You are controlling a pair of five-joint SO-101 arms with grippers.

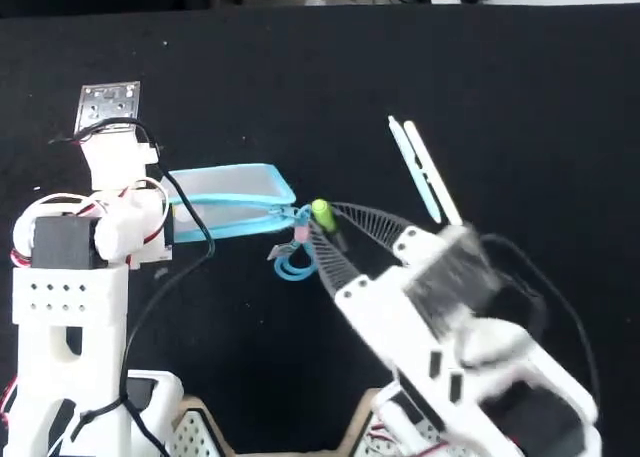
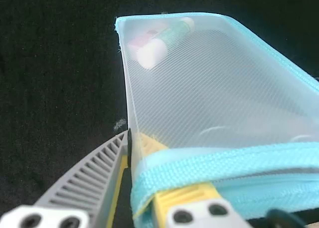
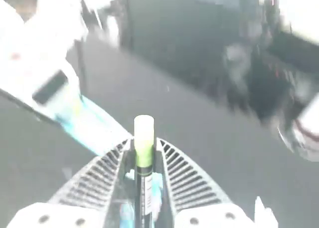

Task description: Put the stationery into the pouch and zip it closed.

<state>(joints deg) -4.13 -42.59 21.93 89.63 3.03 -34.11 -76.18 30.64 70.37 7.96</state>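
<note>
Fingers of the right gripper (image 3: pixel 143 144) are clamped on a green marker with a pale cap (image 3: pixel 143 160), which stands out past the fingertips. In the high view this gripper sits just beside the zip end of a translucent light-blue mesh pouch (image 1: pixel 232 195). The pouch stretches away from it toward 9 to 10 o'clock, and the marker's cap is touching or nearly touching the pouch's corner. A light-blue cord loop on the zip pull (image 1: pixel 292 265) trails on the table (image 1: pixel 520 97) at about 7 o'clock of the gripper.

The left gripper (image 2: pixel 132 153) is closed on the far end of the pouch: a grey ribbed finger on one side of the mesh, a yellow one on the other, pinching it just beside the blue zip band.

As for progress, one white-capped stick (image 2: pixel 152 52) already lies inside the pouch, at the end away from the left gripper. The marker is in hand but not yet in. Two slim white and light-blue pens (image 1: pixel 425 172) lie side by side on the table at about 1 to 2 o'clock of the right gripper, apart from it. So I judge the task well short of half done, with three items and the zipping left. Whether the pouch mouth is open enough, I cannot tell.
</note>
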